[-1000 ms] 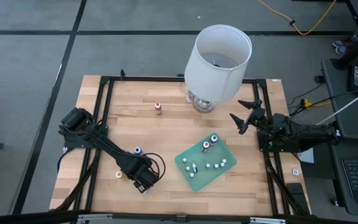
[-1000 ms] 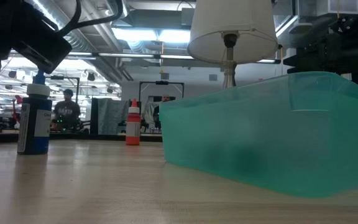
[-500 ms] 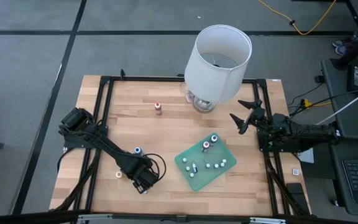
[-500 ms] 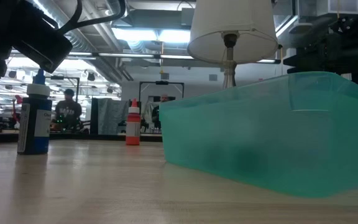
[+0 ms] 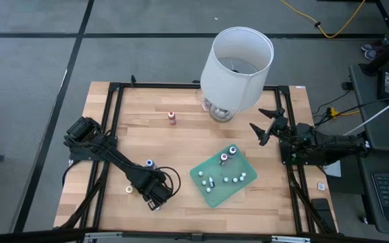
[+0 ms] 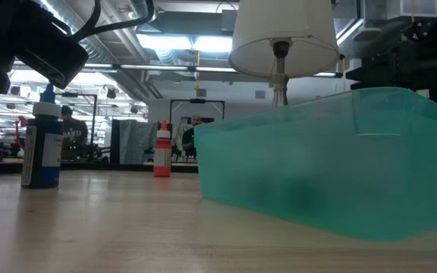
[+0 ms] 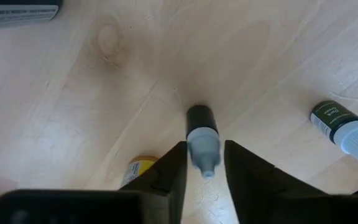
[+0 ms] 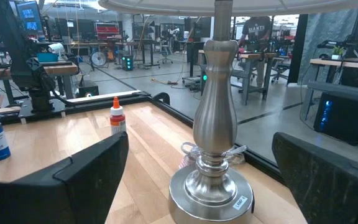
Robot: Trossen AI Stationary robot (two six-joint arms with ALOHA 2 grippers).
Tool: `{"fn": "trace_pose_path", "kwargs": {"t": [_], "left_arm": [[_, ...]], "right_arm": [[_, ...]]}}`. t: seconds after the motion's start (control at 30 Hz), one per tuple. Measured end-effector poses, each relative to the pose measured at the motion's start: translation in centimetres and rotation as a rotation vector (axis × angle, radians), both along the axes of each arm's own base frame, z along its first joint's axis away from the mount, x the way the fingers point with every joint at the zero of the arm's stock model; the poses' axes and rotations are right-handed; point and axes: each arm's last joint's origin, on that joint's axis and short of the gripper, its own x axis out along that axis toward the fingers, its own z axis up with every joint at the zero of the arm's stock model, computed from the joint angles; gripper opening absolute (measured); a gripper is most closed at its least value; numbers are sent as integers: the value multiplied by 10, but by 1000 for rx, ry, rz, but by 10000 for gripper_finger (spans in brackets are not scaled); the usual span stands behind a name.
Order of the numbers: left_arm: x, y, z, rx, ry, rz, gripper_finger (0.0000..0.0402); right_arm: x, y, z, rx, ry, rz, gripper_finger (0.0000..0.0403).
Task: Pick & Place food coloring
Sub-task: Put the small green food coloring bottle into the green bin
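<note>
1. Looking down on the bench (image 5: 181, 142), you have the left pincer (image 5: 155, 196) low at the near left part of the wood, and its wrist view shows the two fingers (image 7: 166, 171) slightly apart with a small dark bottle with a pale tip (image 7: 202, 138) upright between them; you cannot tell whether they press on it.
2. You have a yellow-labelled bottle (image 7: 138, 169) just beside that pincer, and a green-labelled bottle (image 7: 344, 129) standing upright farther off.
3. You see a blue-capped bottle (image 5: 150, 163) standing upright near the left arm, and a red-topped bottle (image 5: 172, 117) upright well apart, toward the far edge.
4. Your green tray (image 5: 211, 192) sits right of centre with several small food coloring bottles (image 5: 224, 159) inside it.
5. You have the right pincer (image 5: 267, 126) at the right edge with its fingers spread wide, holding nothing, facing the lamp (image 5: 238, 61) and its metal base (image 8: 211, 180).
</note>
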Motion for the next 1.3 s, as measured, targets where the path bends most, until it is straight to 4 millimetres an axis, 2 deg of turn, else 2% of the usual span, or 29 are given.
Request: {"fn": "trace_pose_path", "kwargs": {"t": [0.23, 0.37, 0.53, 0.73, 0.93, 1.3], "left_arm": [[1, 2, 1, 2, 5, 16, 43], [8, 5, 11, 21, -3, 10, 46], [20, 13, 40, 63, -17, -28, 57], [42, 25, 75, 49, -99, -53, 53], [70, 33, 96, 49, -125, -83, 53], [129, 46, 105, 47, -169, -122, 53]], "right_arm": [[0, 0, 0, 0, 0, 0, 397], [0, 0, 0, 0, 0, 0, 397], [0, 0, 0, 0, 0, 0, 397], [0, 0, 0, 0, 0, 0, 397], [0, 0, 0, 0, 0, 0, 397], [0, 0, 0, 0, 0, 0, 397]]}}
